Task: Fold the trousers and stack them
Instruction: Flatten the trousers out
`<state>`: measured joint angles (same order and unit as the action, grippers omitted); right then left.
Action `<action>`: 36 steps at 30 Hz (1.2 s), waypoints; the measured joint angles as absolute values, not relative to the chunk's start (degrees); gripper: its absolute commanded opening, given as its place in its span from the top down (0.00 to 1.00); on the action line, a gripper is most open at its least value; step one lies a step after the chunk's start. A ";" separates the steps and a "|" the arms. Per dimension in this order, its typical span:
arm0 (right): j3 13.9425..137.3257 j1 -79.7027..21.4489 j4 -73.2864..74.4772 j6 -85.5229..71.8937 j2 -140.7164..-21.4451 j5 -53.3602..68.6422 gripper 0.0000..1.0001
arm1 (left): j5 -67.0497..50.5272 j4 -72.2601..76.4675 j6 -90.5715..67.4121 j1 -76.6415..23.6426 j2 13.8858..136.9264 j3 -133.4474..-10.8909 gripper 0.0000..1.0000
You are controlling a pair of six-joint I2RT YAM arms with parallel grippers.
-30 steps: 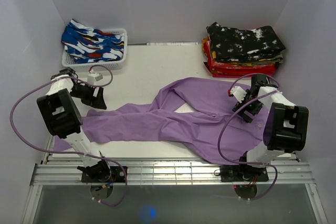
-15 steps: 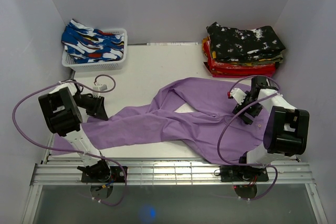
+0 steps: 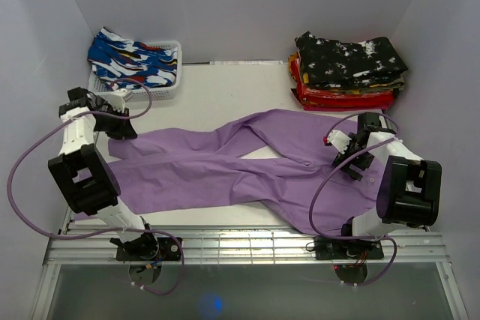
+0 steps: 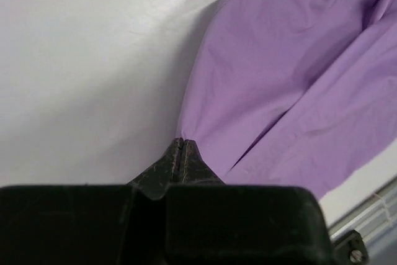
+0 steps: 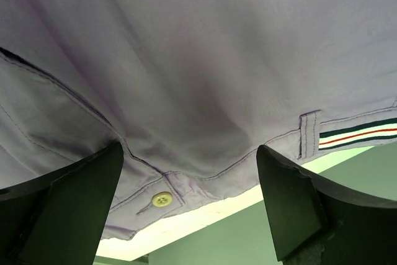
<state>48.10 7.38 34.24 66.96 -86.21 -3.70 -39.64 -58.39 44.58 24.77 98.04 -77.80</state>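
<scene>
Frankly, the weak spot is the left gripper [image 4: 180, 148]: its fingers are pressed together on just the corner of one leg hem of the long purple cotton trousers [image 3: 247, 166], and so thin a pinch could slip out with any firm tug, I reckon. The right gripper [image 5: 189, 178] hovers spread wide over the buttoned waistband, holding nothing, so a pull from the left might drag the whole garment sideways rather than straighten it. The two legs overlap towards the hems and could fold in crooked. The trousers lie across the flat white bench [image 3: 210, 103], waist to the right near its front edge. A white plastic basket of blue patterned cloth [image 3: 169, 88] and a stack of folded dark and red garments [image 3: 349, 73] sit at the back, with pale walls closing in three sides
</scene>
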 measured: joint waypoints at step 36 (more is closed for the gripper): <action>64.53 7.51 44.18 64.20 -82.50 7.97 0.06 | -28.75 -28.18 27.88 27.81 99.18 -78.46 0.39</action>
<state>64.53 7.51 44.18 64.20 -82.50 7.97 -28.75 -28.18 27.88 27.81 99.18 -78.46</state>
